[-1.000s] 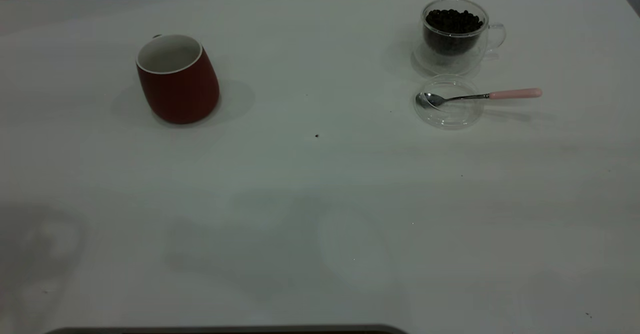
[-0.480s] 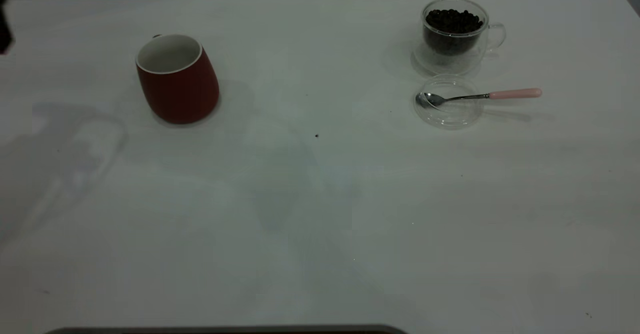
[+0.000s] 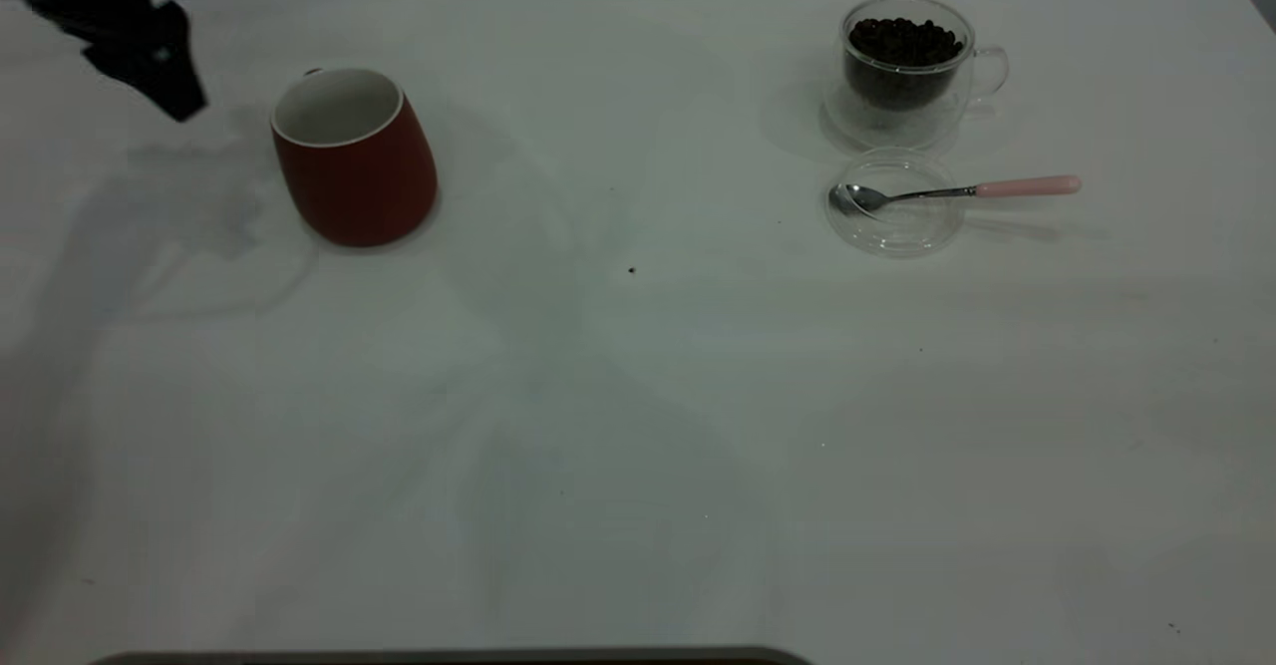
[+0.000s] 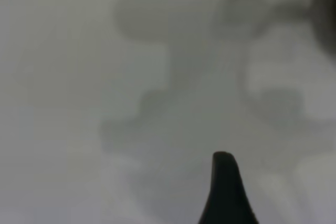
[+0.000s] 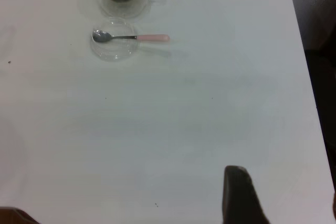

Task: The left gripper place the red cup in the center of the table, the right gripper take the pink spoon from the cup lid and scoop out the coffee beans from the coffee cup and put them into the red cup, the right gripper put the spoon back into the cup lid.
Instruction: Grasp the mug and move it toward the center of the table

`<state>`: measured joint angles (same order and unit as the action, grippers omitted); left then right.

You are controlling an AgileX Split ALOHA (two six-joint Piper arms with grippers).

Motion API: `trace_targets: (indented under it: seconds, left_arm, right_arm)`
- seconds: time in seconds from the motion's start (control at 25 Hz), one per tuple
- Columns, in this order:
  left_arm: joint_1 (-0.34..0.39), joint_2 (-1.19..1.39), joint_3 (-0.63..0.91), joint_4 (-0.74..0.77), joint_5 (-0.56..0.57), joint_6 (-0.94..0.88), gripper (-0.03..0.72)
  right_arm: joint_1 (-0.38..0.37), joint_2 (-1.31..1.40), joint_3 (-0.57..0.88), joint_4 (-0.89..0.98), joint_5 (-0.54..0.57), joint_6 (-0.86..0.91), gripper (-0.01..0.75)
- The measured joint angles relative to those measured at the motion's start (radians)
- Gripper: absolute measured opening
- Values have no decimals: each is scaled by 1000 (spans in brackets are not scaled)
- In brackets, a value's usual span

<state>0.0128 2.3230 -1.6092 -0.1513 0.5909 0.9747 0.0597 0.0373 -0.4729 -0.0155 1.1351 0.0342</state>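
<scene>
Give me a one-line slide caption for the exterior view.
Left gripper nears upright red cup; pink-handled metal spoon rests across clear glass lid beside bean-filled glass coffee cup.

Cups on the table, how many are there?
2. The red cup stands on the left side, empty inside. The glass coffee cup, full of coffee beans, stands at the far right, behind the cup lid.
</scene>
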Motion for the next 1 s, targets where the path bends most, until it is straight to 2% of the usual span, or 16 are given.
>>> trace_targets:
  seconds: [0.2,0.32,0.64,1.0]
  left_arm:
    - [-48,55,-24,-111,4,447,587]
    - [-72,77,-24,-144,5,576,587]
    - [-117,93,-24,-202,0,643,587]
    - [-237,93,-24,-275,-55,675,587]
  right_arm:
    - [0,0,0,0,0,0,453]
    - [0,0,0,0,0,0,453]
    - [0,0,0,0,0,0,453]
    - [0,0,0,0,0,0,453]
